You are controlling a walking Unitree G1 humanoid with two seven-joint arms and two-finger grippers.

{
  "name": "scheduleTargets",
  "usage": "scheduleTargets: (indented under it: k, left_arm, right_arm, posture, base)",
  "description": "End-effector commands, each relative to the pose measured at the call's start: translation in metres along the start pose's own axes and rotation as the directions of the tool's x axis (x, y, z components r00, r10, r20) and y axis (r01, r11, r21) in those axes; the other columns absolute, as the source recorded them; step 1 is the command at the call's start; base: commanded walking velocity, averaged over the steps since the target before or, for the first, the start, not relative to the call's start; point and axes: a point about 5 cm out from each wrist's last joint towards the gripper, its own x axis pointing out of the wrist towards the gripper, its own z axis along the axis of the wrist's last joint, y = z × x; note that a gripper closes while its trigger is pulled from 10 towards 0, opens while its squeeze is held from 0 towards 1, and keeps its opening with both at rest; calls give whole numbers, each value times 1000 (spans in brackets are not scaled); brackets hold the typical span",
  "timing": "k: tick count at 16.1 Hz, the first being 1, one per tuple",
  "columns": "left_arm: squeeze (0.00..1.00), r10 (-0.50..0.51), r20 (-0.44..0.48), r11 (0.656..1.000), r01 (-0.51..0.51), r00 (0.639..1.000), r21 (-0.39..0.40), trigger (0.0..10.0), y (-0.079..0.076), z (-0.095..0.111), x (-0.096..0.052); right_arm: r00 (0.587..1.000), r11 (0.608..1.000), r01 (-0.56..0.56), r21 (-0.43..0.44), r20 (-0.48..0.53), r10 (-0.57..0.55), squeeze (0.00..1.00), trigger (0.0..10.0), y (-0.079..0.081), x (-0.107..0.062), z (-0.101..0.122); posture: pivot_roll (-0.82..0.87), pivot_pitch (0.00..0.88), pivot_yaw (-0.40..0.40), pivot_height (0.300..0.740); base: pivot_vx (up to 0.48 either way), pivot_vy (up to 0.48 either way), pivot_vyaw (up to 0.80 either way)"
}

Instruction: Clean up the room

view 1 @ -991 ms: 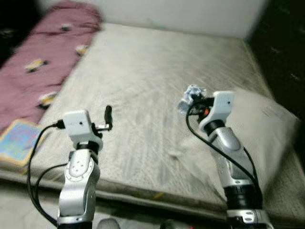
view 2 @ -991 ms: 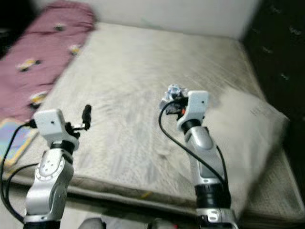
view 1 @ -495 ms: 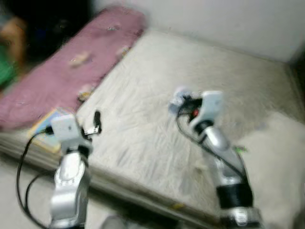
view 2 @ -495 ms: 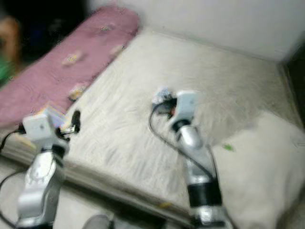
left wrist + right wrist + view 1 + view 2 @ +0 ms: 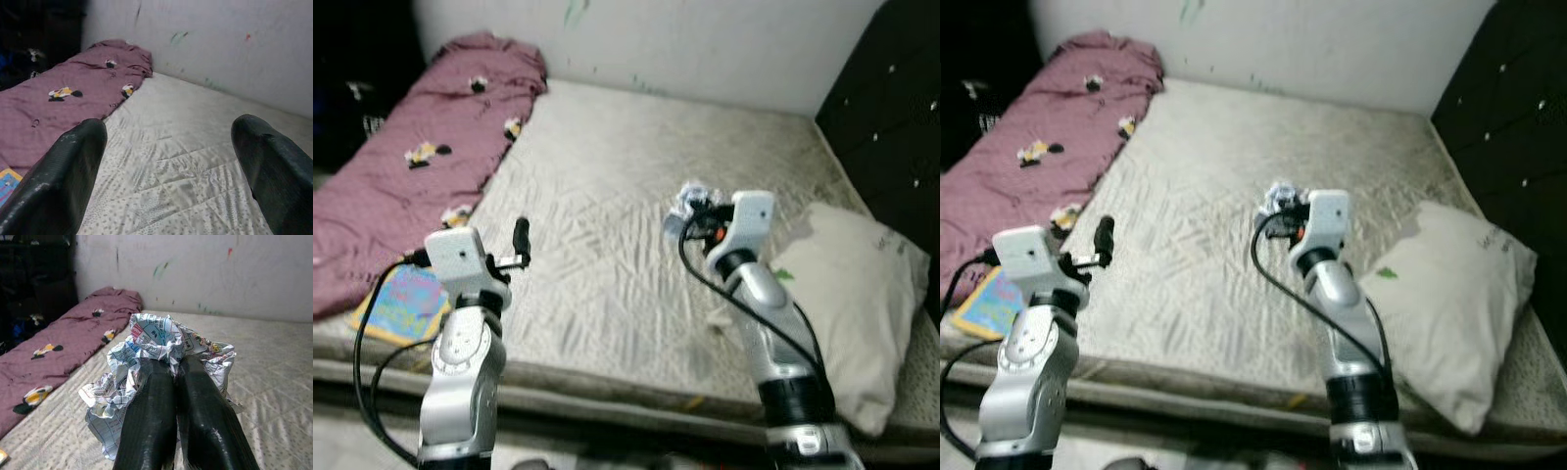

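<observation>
A crumpled ball of printed paper (image 5: 161,352) is held pinched between the closed fingers (image 5: 151,416) of the right gripper (image 5: 697,208), which is raised above the middle of the bare mattress (image 5: 626,196), clear of its surface. The left gripper (image 5: 171,166) is held up over the near left part of the mattress with its jaws spread wide and nothing between them. A maroon blanket (image 5: 421,166) with small printed figures is seen bunched along the left side of the mattress, up to the wall (image 5: 685,44). A colourful flat book (image 5: 399,305) is noted at the near left corner, just beside the blanket's edge. A white pillow (image 5: 847,294) is seen at the right side, with a small green scrap (image 5: 1386,273) lying on it. A dark headboard (image 5: 891,88) is seen beyond the pillow.
</observation>
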Motion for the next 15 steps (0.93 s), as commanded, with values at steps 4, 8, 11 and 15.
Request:
scheduleTargets:
  k: [4, 8, 11, 15]
  left_arm:
    - [0, -33, -7, 999, 33, 999, -6, 10000, -6, 0, 0]
    - [0, -52, -10, 998, 52, 999, -19, 10000, -8, -1, 0]
    - [0, -59, -6, 998, 59, 998, -22, 10000, -9, 0, -1]
    - [0, -72, -6, 997, 72, 997, -23, 10000, -10, -1, -1]
  right_arm:
    - [1000, 1000, 26, 9, -18, -26, 0, 10000, -5, -2, -3]
    - [1000, 1000, 22, 9, -19, -22, 0, 10000, -5, -2, -4]
    - [1000, 1000, 18, 8, -20, -18, 0, 10000, -5, -2, -4]
    - [1000, 1000, 15, 5, -21, -15, 0, 10000, -5, -2, -5]
  posture:
    - [31, 0, -67, 740]
    - [31, 0, -67, 740]
    - [31, 0, -67, 740]
    - [31, 0, -66, 740]
  base:
    - [0, 240, -600]
    - [0, 480, -570]
    - [0, 480, 0]
    - [0, 480, 0]
